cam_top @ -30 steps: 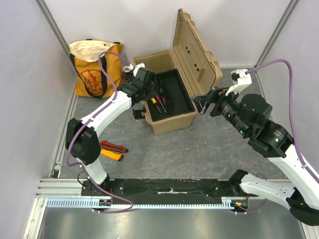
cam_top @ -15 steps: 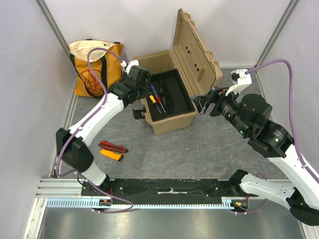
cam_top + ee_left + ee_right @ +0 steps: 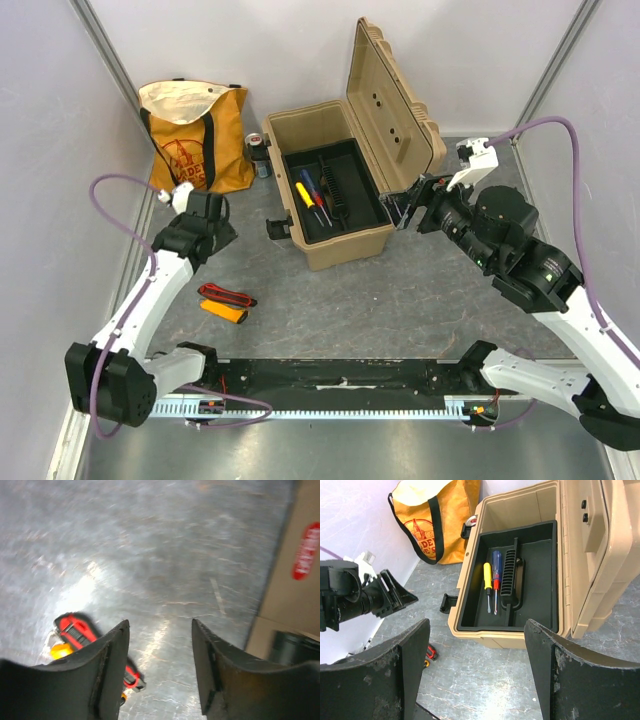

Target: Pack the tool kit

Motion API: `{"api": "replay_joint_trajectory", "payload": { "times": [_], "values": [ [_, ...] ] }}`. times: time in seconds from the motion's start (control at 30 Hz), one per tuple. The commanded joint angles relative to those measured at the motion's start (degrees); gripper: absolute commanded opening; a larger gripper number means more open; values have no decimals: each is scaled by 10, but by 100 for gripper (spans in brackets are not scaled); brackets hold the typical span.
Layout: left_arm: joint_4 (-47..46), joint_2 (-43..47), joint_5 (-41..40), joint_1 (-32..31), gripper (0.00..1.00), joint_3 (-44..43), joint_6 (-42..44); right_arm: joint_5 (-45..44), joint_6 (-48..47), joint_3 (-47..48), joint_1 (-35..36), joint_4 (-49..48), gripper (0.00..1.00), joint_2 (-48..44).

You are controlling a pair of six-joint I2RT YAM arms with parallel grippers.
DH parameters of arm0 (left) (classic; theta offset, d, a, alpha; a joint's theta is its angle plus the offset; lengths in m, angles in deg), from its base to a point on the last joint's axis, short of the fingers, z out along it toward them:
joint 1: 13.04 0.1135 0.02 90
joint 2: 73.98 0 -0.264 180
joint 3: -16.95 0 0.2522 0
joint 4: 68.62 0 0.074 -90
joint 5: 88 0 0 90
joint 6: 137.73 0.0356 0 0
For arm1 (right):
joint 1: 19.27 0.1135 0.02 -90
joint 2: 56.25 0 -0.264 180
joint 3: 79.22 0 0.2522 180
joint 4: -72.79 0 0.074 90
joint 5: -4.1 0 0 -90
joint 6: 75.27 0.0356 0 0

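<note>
The tan toolbox (image 3: 335, 245) stands open in the middle, its ribbed lid (image 3: 395, 100) upright. Its black tray (image 3: 355, 205) holds a yellow-handled screwdriver (image 3: 303, 193) and a red-blue screwdriver (image 3: 313, 188), both also in the right wrist view (image 3: 487, 577) (image 3: 496, 567). The red-black utility knife lies on the floor to the left, also in the left wrist view (image 3: 75, 632). My left gripper (image 3: 212, 232) (image 3: 160, 622) is open and empty, above the floor between tote and knife. My right gripper (image 3: 405, 212) (image 3: 477, 625) is open and empty beside the toolbox's right side.
An orange-and-cream tote bag (image 3: 195, 135) stands at the back left. A small can (image 3: 256, 143) sits between the tote and the toolbox. A black latch (image 3: 278, 228) hangs open off the toolbox's left wall. White walls close in the back and both sides.
My left gripper has pulled out from over the toolbox tray, swinging left and toward the near side, still well above the floor. The right arm has barely moved.
</note>
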Motion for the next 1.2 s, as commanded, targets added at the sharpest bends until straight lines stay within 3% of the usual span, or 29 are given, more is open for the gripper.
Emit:
{"api": "replay_joint_trajectory", "payload": {
  "times": [0.0,0.03,0.17,0.63,0.77,0.87,1.0,1.17],
  "values": [
    [-5,36,-2,54,68,67,-60,5,-1,12,0,-20,83,1],
    [-2,41,-4,65,75,83,-71,7,1,12,1,-20,83,2],
    [19,37,0,84,84,112,-104,6,1,14,1,-20,83,5],
    [14,56,67,102,91,256,-207,6,1,12,1,-20,83,12],
    [-70,46,112,102,91,283,-180,8,2,14,1,-20,83,14],
    [-155,28,153,103,83,300,-113,11,3,16,1,-20,83,16],
    [-185,-9,176,102,78,284,-42,11,4,17,1,-20,83,15],
    [-184,-26,184,98,74,259,-20,16,6,16,1,-22,83,19]
  ]
}}
